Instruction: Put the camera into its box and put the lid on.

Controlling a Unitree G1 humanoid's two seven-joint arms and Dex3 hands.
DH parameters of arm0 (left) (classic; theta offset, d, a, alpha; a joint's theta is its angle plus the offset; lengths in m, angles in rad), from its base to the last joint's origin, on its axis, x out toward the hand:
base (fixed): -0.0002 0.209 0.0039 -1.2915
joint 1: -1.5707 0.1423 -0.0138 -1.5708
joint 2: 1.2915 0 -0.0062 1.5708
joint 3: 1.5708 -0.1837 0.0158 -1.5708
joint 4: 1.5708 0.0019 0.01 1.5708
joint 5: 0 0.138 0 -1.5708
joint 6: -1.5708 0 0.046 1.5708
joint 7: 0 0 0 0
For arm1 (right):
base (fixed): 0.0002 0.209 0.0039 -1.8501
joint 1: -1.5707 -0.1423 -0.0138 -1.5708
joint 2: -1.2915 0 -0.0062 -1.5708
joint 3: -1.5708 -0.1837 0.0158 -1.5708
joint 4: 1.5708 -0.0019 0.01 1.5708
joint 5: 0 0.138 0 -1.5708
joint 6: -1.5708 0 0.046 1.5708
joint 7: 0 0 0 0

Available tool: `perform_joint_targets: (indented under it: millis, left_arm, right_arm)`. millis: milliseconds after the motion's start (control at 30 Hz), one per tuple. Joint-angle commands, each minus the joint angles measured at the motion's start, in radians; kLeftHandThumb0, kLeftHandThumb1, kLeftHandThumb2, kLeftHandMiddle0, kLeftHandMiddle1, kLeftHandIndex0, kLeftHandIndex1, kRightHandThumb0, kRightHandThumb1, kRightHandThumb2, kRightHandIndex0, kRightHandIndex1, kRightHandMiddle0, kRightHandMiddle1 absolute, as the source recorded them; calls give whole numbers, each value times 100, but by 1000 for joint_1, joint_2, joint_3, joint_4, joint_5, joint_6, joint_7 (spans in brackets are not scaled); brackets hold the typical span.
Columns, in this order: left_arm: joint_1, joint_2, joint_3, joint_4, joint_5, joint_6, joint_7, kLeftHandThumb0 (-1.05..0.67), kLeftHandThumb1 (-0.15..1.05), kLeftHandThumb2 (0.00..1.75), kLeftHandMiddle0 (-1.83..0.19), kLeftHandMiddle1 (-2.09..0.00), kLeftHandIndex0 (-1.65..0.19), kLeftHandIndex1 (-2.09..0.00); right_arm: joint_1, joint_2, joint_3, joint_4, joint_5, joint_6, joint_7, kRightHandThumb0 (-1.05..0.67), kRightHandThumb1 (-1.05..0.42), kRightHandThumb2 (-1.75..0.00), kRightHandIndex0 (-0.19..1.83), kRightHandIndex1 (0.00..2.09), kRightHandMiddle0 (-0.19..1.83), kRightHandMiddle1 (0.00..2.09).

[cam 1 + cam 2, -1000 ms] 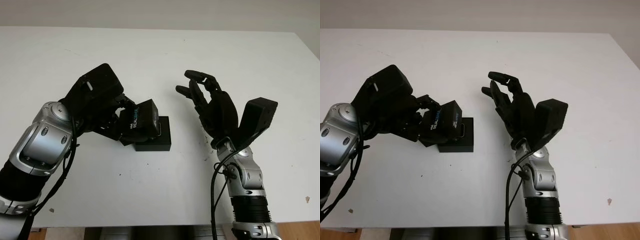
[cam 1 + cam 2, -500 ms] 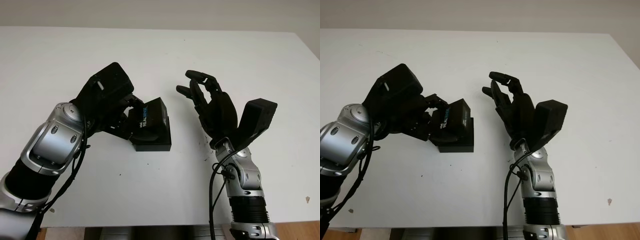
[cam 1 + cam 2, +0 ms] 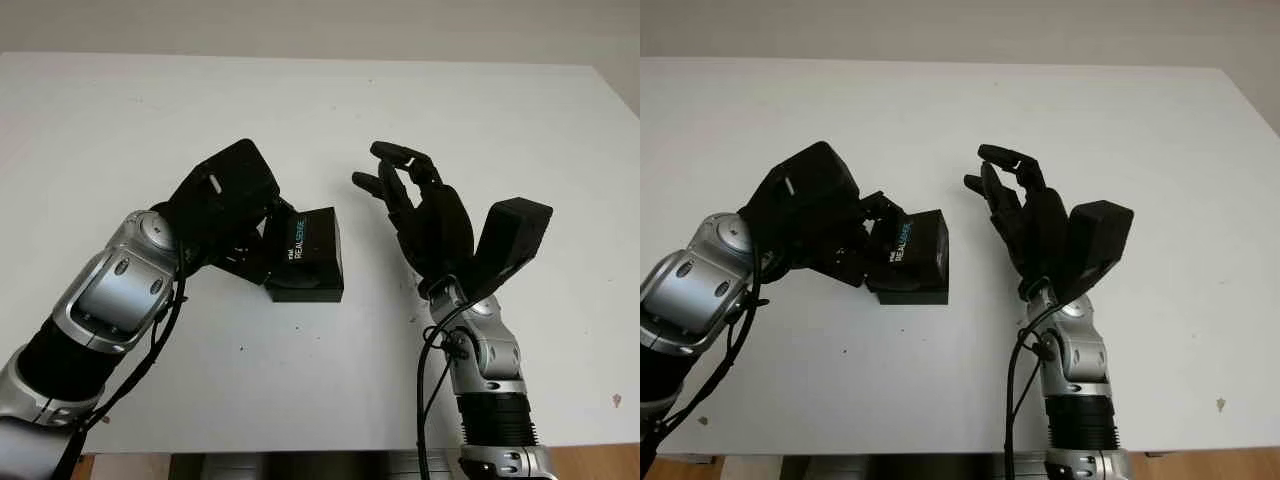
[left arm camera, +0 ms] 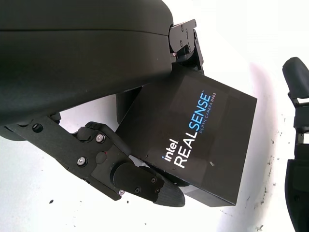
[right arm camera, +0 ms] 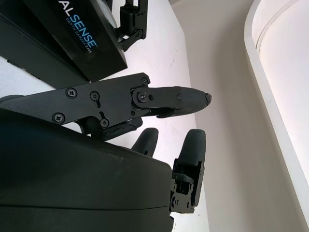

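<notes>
- Two hands over a white table (image 3: 300, 100): left hand (image 3: 225, 215) grasping the black lid (image 3: 310, 245), tilted on the box (image 3: 305, 290).
- Right hand (image 3: 1025, 215) nearby, fingers released, holding nothing.
- Left wrist: fingers (image 4: 145, 181) clamped on lid edges.
- Right wrist: lid corner past loose fingers (image 5: 169, 99).

Before me a white table (image 3: 300, 120) carries the black box (image 3: 305, 290), which sits just right of my left hand (image 3: 225, 215).

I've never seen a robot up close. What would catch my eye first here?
Probably the left robot hand, mid-table, gripping a black lid printed "Intel RealSense" over the black box on the white table. Beside it, the right robot hand is raised, open, holding nothing.
</notes>
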Motion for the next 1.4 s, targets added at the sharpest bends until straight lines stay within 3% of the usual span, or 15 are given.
perform_joint_targets:
  millis: [0, 167, 200, 233, 267, 300, 333, 400, 433, 567, 1367]
  left_arm:
    - [-11, 7, -18, 3, 6, 2, -4, -29, 105, 41, -3, -203, 8, -189]
    - [-22, 27, -53, -10, 14, 18, -28, -32, 105, 40, 3, -195, 13, -182]
    - [-27, 36, -63, -16, 13, 21, -41, -38, 105, 43, 9, -170, 17, -169]
    - [-31, 43, -70, -20, 9, 24, -55, -40, 105, 44, 11, -160, 18, -164]
    - [-38, 52, -78, -26, 2, 35, -72, -43, 105, 45, 12, -141, 19, -148]
    - [-48, 59, -82, -30, -12, 54, -94, -47, 105, 47, 16, -97, 19, -92]
    - [-59, 70, -96, -34, -21, 68, -116, -49, 105, 49, 16, -67, 19, -52]
    - [-79, 86, -122, -43, -31, 91, -145, -53, 105, 49, 18, -17, 19, -11]
    - [-86, 89, -127, -45, -35, 100, -151, -54, 105, 50, 19, -9, 19, -6]
    - [-90, 92, -126, -53, -58, 110, -166, -55, 105, 47, 19, 0, 19, 0]
    - [-87, 118, -107, -128, -145, 90, -189, -56, 105, 44, 19, 0, 19, 0]
  right_arm:
    - [5, 6, -2, -2, 3, -4, -1, -50, -105, -29, 5, 113, -5, 137]
    - [3, 4, 0, 4, -2, -12, 1, -50, -105, -29, 6, 114, -4, 137]
    - [2, 4, 0, 5, -1, -12, 2, -50, -105, -29, 6, 113, -5, 137]
    - [2, 4, 0, 4, -1, -10, 2, -50, -105, -29, 6, 113, -5, 137]
    - [2, 5, 0, 5, 1, -14, 4, -50, -105, -29, 6, 113, -5, 137]
    - [2, 6, 0, 6, 1, -17, 5, -49, -105, -30, 5, 113, -5, 137]
    - [2, 7, 0, 6, 0, -17, 4, -48, -105, -30, 5, 113, -5, 138]
    - [2, 7, 1, 8, -4, -19, 1, -49, -105, -30, 6, 114, -5, 139]
    - [2, 7, 1, 8, -4, -19, 1, -49, -105, -30, 6, 114, -5, 139]
    - [3, 8, 1, 9, -4, -19, -1, -50, -105, -29, 7, 114, -4, 139]
    - [1, 14, 5, 24, -17, -14, -18, -51, -105, -26, 9, 113, 0, 137]
